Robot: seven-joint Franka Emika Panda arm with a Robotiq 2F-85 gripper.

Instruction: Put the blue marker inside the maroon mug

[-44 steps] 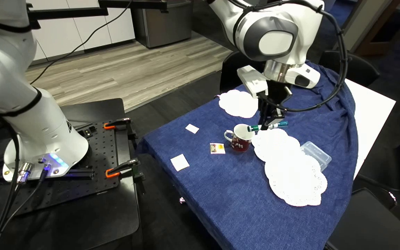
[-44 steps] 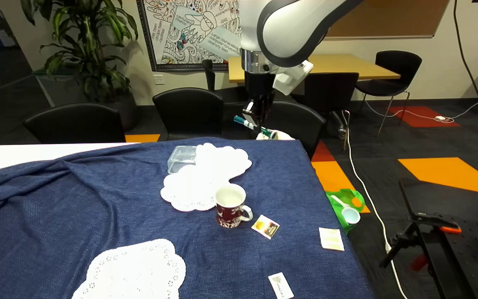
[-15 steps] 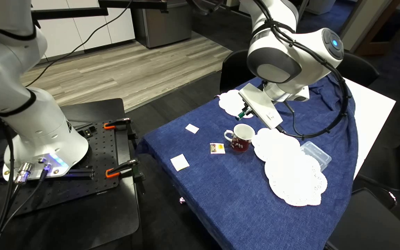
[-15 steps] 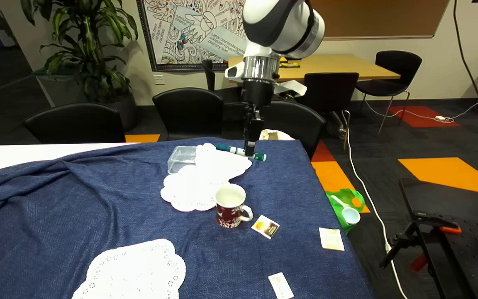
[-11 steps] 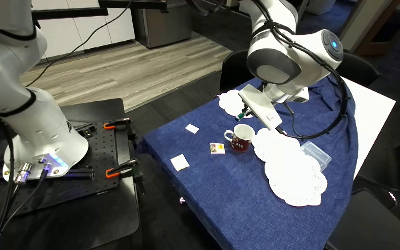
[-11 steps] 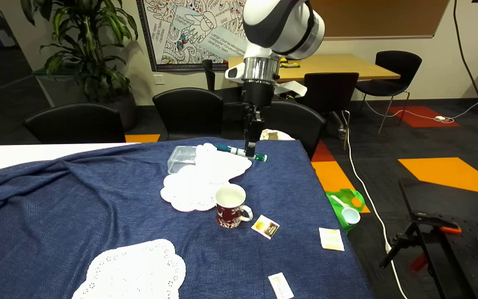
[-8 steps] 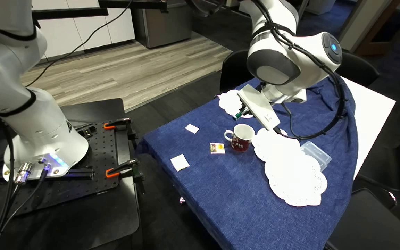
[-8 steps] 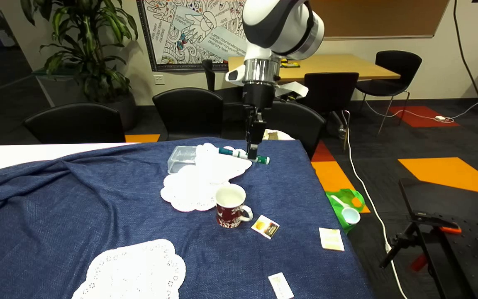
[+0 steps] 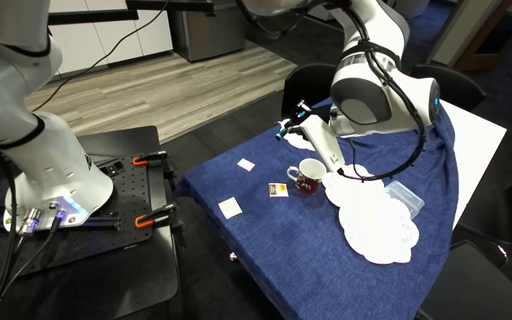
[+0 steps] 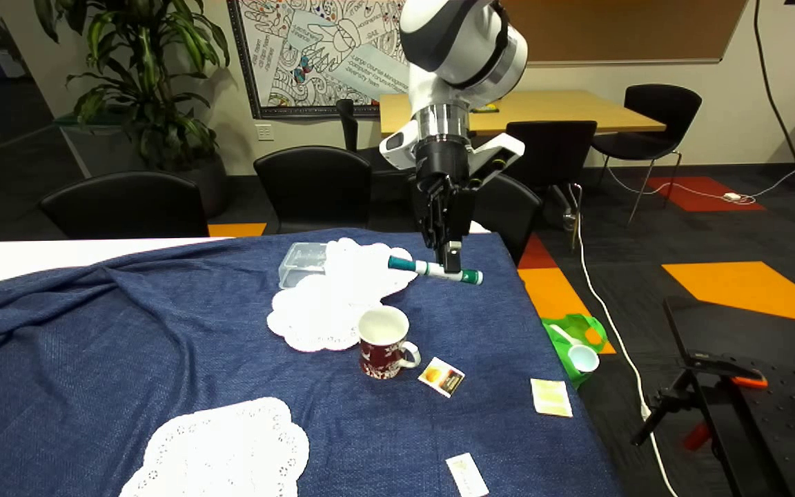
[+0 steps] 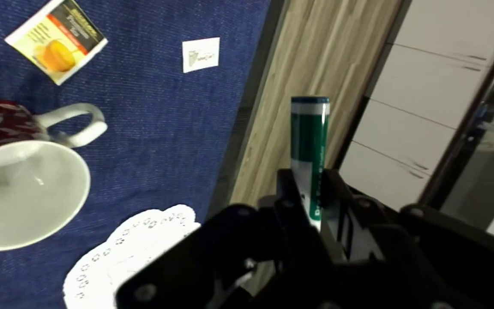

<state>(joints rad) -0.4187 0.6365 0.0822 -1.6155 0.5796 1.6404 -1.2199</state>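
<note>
The blue marker [image 10: 404, 264], teal at one end and green at the other with a white middle, is gripped across its middle. It lies near level in the air; its green end [image 11: 309, 137] shows in the wrist view. My gripper [image 10: 451, 261] is shut on it, also in the wrist view [image 11: 308, 182]. In an exterior view the gripper [image 9: 298, 119] is tilted sideways, partly hidden by its camera mount. The maroon mug [image 10: 380, 355] stands upright on the blue cloth, its white inside facing up, apart from the marker. It also shows in an exterior view [image 9: 308, 183] and at the wrist view's left [image 11: 2, 124].
White doilies [image 9: 380, 231] lie beside the mug and nearer the table edge [image 10: 221, 449]. A clear plastic box [image 10: 303, 264] touches them. A tea packet [image 10: 442, 377], a white packet [image 10: 467, 475] and a yellowish packet [image 10: 551, 397] lie on the cloth.
My wrist has turned and the gripper has tilted from pointing down to sideways, with the marker still held. Lately it moved left and up in one view, right in another. The mug has not moved.
</note>
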